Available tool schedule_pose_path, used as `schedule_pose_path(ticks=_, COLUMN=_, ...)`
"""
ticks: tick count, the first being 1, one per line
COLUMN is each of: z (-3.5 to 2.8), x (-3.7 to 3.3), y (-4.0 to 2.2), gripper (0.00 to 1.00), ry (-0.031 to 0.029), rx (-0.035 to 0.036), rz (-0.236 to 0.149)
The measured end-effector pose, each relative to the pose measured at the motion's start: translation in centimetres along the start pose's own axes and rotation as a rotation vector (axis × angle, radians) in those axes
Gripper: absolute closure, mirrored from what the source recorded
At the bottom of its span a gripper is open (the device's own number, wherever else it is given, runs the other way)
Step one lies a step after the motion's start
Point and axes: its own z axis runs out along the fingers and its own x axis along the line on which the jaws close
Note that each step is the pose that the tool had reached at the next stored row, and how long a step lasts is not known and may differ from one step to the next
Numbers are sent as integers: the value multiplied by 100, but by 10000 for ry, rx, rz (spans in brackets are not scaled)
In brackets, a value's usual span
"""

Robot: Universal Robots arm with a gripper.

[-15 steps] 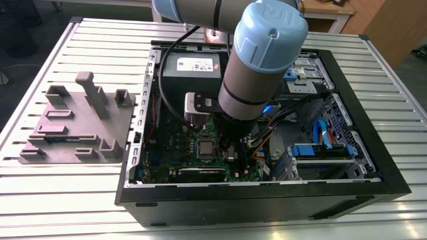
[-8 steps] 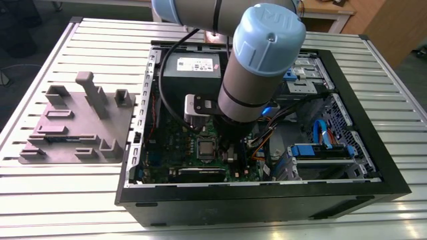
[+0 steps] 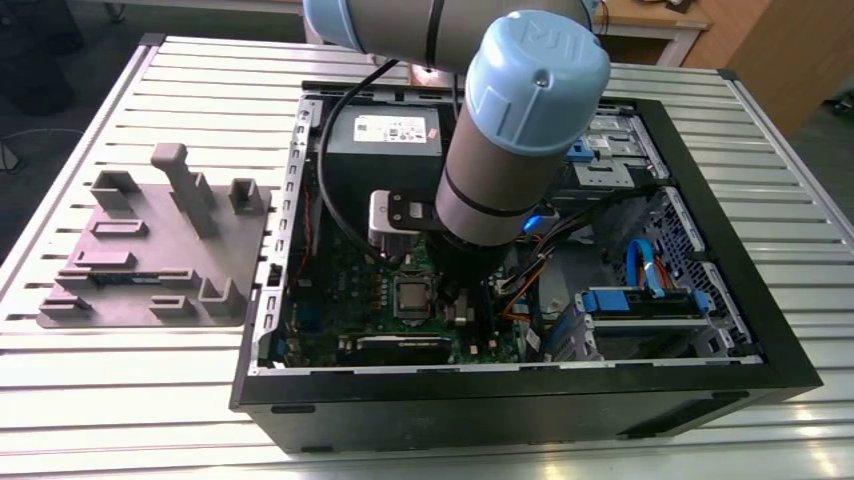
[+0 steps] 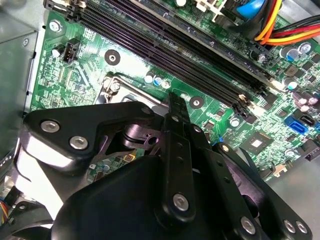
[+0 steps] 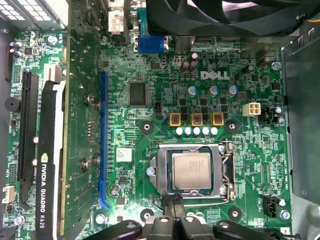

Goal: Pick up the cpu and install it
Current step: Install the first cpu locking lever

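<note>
The first wrist view looks straight down on the green motherboard (image 5: 210, 100), where the cpu (image 5: 191, 170) lies flat and square inside its socket frame (image 5: 194, 171), its silver-grey top facing up and the metal retention frame around it lying closed. That placement suggests the chip is already seated and clamped. The claw (image 5: 173, 216) hangs just beside the socket's near edge; its dark fingertips (image 5: 172, 205) appear pressed together with nothing between them, which fits a tool that has let go, or is poised to push, rather than one carrying a part. A long black graphics card (image 5: 47, 165) stands in its slot well apart from the socket.

In the exterior view the arm (image 3: 514, 130) reaches down into the open computer case (image 3: 747, 330), which lies on its side on the slatted tabletop (image 3: 134, 400), presumably so the board faces upward for access. The cpu (image 3: 411, 298) shows just beside the arm's lower end. A grey fixture tray (image 3: 147, 290) sits well apart towards the exterior view's left.

Print appears on the board and card; I leave it unread.
</note>
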Motion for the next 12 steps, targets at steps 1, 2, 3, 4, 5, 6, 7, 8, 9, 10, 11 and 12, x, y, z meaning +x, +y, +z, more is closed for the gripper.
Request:
schedule_pose_path(ticks=1, z=1, x=0, y=0, gripper=90, ry=0, rx=0, rz=-1)
schedule_pose_path(ticks=2, z=2, x=0, y=0, gripper=90, ry=1, rx=0, rz=0)
schedule_pose_path(ticks=3, z=4, x=0, y=0, gripper=90, ry=1, rx=0, rz=0)
schedule_pose_path(ticks=4, z=6, x=0, y=0, gripper=90, ry=0, rx=0, rz=0)
schedule_pose_path(ticks=5, z=10, x=1, y=-1, gripper=90, ry=-1, rx=0, rz=0)
schedule_pose_path(ticks=6, z=13, x=1, y=-1, gripper=90, ry=-1, rx=0, rz=0)
schedule_pose_path(ticks=7, z=15, x=2, y=-1, gripper=90, ry=0, rx=0, rz=1)
schedule_pose_path(ticks=8, z=18, x=3, y=-1, gripper=90, ry=-1, rx=0, rz=1)
schedule_pose_path(ticks=9, z=20, x=4, y=-1, gripper=90, ry=-1, rx=0, rz=1)
schedule_pose_path(ticks=10, z=24, x=5, y=-2, gripper=90, ry=0, rx=0, rz=1)
schedule_pose_path(ticks=11, z=27, x=6, y=-2, gripper=90, ry=0, rx=0, rz=0)
schedule_pose_path(ticks=12, z=30, x=7, y=-3, gripper=90, ry=0, rx=0, rz=0)
